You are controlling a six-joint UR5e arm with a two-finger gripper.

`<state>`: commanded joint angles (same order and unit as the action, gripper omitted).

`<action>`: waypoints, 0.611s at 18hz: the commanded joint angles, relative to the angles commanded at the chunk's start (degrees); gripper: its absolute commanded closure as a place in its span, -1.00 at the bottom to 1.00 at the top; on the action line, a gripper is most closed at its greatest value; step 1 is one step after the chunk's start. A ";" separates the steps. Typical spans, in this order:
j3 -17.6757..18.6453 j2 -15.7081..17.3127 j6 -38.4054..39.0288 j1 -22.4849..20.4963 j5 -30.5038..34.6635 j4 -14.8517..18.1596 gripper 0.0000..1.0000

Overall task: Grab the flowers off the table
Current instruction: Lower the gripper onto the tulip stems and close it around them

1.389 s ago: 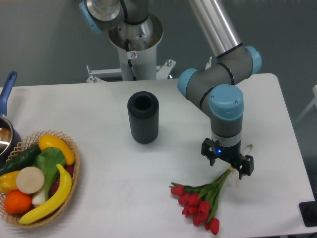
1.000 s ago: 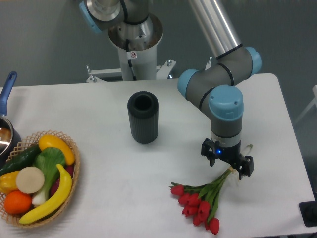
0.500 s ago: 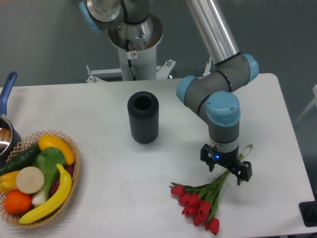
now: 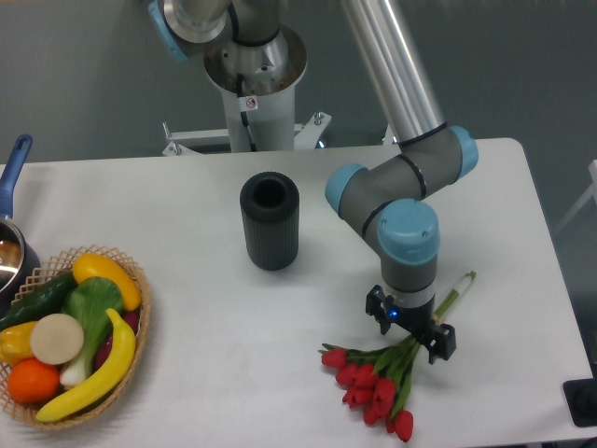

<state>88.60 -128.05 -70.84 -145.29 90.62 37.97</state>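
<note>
The flowers (image 4: 375, 381), red tulips with green leaves and long stems, lie on the white table (image 4: 187, 308) at the front right. Their buds point to the front and the stem ends (image 4: 457, 287) point to the back right. My gripper (image 4: 409, 328) points straight down over the stems, just behind the leaves. It is open, with one finger on either side of the bunch. The wrist hides the stems directly under it, so I cannot tell whether the fingertips touch the table.
A black ribbed vase (image 4: 270, 221) stands upright in the middle of the table. A wicker basket (image 4: 131, 350) of vegetables sits at the front left, with a blue-handled pot (image 4: 11, 233) behind it. The arm's base (image 4: 252, 84) stands at the back.
The gripper has moved left and toward the front along the stems, closer to the leaves and buds. The flowers have not moved.
</note>
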 joint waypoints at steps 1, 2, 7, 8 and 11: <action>-0.35 -0.61 0.17 0.09 0.00 -0.09 -1.00; -0.62 -0.97 0.52 0.26 0.00 -0.09 -1.00; -1.06 -1.06 0.70 0.44 -0.35 0.00 0.29; -0.97 -1.23 0.97 0.44 -0.35 0.00 0.43; -0.53 -1.06 1.84 0.44 -0.35 0.00 0.34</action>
<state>88.06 -129.11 -69.00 -144.84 90.26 37.97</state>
